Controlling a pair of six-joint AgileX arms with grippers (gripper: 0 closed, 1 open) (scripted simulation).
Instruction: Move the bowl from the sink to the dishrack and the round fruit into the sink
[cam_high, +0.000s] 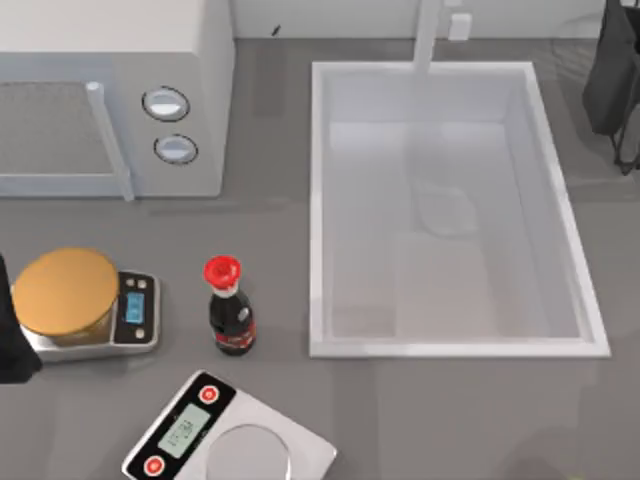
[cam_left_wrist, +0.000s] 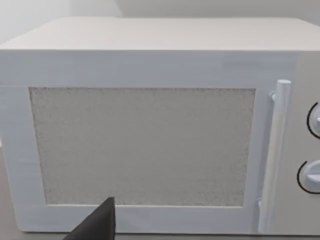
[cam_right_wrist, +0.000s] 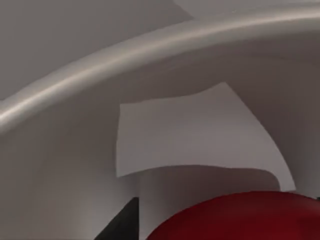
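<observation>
Right arm (cam_high: 615, 80) over a round dish, round fruit (cam_right_wrist: 240, 217) close beneath, jaws' state unclear

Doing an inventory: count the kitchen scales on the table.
2: a silver scale bearing an orange-gold disc at the table's left, and a white scale at the bottom edge.

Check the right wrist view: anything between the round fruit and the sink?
A round dish. The round fruit sits close under the right arm's camera, with the dish's curved rim and pale inside directly beyond it. In the top view the sink basin holds nothing.
</observation>
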